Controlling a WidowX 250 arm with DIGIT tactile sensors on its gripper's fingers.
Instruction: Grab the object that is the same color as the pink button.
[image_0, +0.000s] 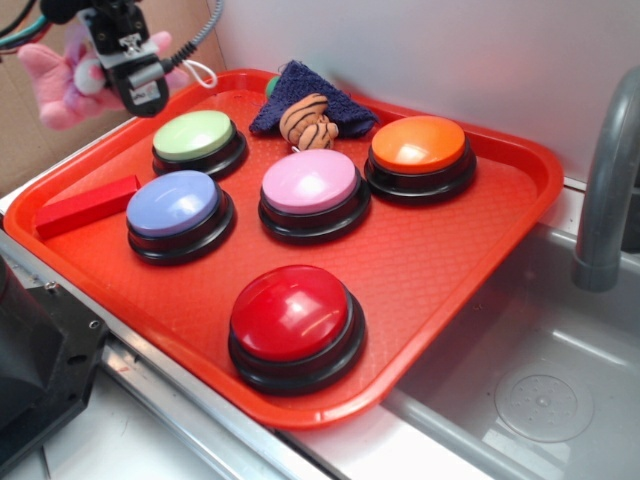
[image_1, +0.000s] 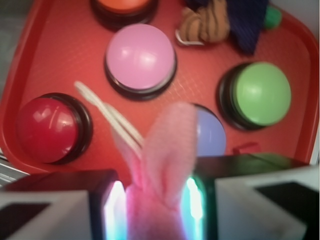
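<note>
My fingers are pinched on the pink bunny, narrow gap, plush filling it. In the wrist view its ears stick up between the two pads, white string loop trailing toward 10 o'clock. In the exterior view the bunny hangs lifted off the red tray, beyond its 10 o'clock corner.

Count on the tray:
- 5 dome buttons: green, lavender-blue, pink button at center, orange, red at 6 o'clock.
- 1 red block at 9 o'clock edge.
- 1 striped plush at 12 o'clock, lying on 1 dark blue cloth.

Sink and faucet at 3 o'clock of the tray.
</note>
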